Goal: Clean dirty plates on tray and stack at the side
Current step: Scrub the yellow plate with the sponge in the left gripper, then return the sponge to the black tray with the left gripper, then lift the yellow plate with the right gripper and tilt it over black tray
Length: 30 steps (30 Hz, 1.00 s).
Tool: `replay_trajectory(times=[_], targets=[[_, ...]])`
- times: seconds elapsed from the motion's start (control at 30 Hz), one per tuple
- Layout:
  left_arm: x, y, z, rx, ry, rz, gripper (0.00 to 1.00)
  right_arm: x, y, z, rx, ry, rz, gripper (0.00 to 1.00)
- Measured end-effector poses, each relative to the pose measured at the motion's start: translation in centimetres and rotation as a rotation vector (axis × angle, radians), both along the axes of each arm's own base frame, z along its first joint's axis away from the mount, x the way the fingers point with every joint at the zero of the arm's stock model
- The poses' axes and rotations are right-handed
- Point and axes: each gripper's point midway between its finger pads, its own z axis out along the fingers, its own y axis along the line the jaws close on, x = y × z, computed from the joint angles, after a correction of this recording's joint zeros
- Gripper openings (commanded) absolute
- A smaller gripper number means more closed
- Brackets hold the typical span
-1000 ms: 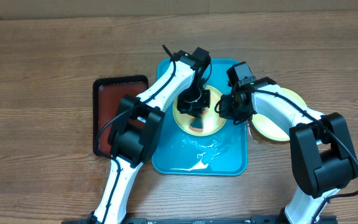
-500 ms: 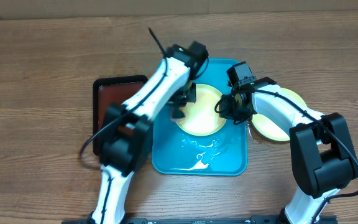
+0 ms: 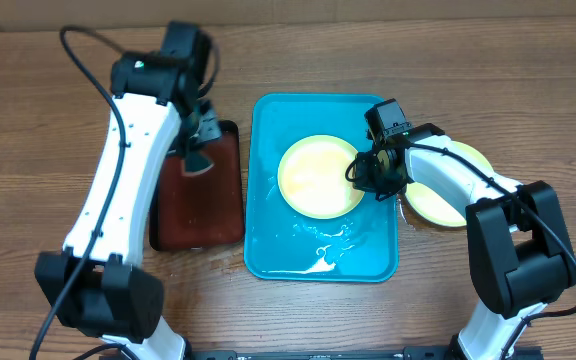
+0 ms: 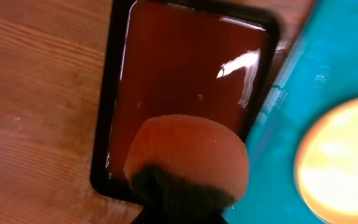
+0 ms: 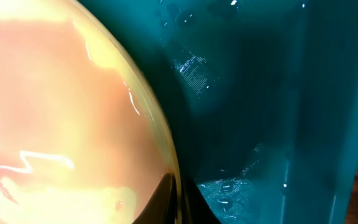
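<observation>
Hovering over black tray (image 3: 203,210), left hand (image 3: 197,140) clenches sponge (image 4: 188,158); right hand (image 3: 368,172) pinches plate (image 3: 316,177) on turquoise tray (image 3: 278,250).

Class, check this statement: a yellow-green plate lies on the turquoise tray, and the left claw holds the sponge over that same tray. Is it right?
Not quite. The plate does lie on the turquoise tray, but the left claw holds the sponge over the black tray, as the left wrist view shows.
</observation>
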Motion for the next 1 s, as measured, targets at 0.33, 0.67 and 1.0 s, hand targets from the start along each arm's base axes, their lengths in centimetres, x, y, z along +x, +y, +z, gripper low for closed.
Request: replay_trajectory(times=[0.33,0.67,1.0], targets=[[-3.1,1.1,-11.8,-0.095,0.178,-0.001,0.3,-1.4,-0.4,0.1,-0.022,0.059,0.028,0.04],[-1.5,0.8,-6.0,-0.153,0.141,-0.011,0.76,-1.3,-0.4,4.8,-0.111,0.066,0.174,0.04],[0.3,4.0,8.7,-0.221,-0.206,0.059,1.0,3.0,10.2,15.3,-0.149,-0.367,0.418,0.04]])
